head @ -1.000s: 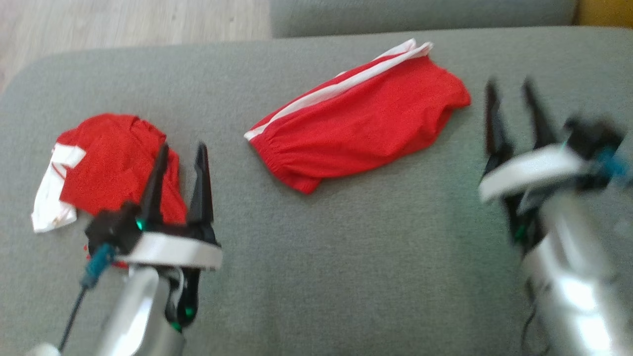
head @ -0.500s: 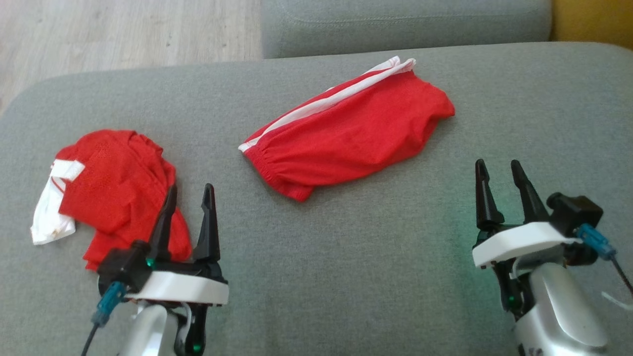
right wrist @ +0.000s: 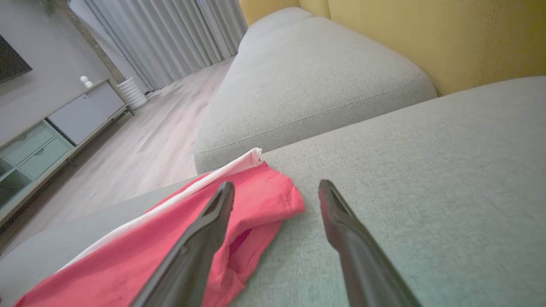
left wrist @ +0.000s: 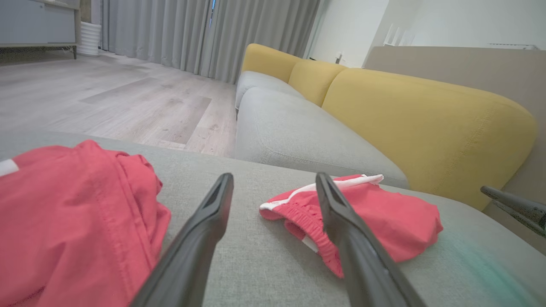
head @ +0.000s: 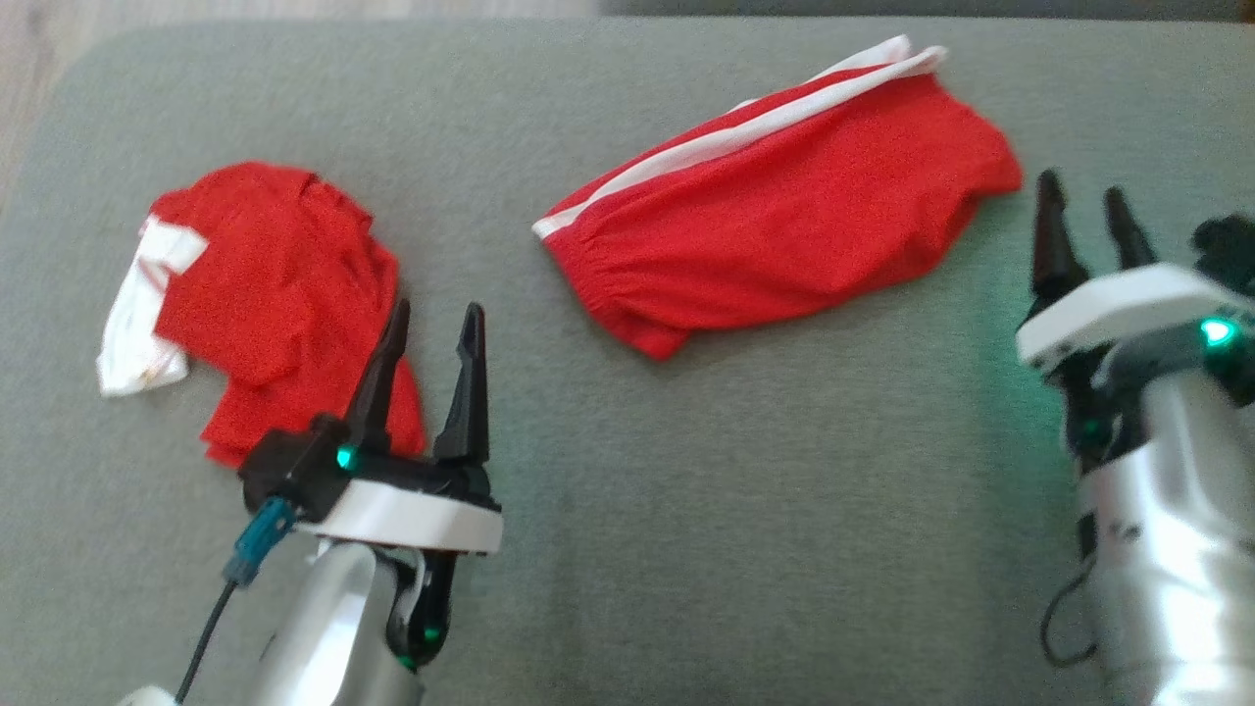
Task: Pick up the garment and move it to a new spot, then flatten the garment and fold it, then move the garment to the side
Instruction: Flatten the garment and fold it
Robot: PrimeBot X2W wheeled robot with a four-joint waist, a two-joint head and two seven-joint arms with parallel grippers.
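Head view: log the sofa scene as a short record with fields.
surface: grey fabric sofa cushion
centre item: red fabric shorts with white side stripe, lying flat
left item: crumpled red and white cloth garment
left tool: open, empty, at the crumpled garment's right edge
right tool: open, empty, near the shorts' right end

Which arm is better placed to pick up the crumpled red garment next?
Left. The left end effector, open, hangs at the edge of the crumpled garment; the right end effector sits beside the striped shorts.
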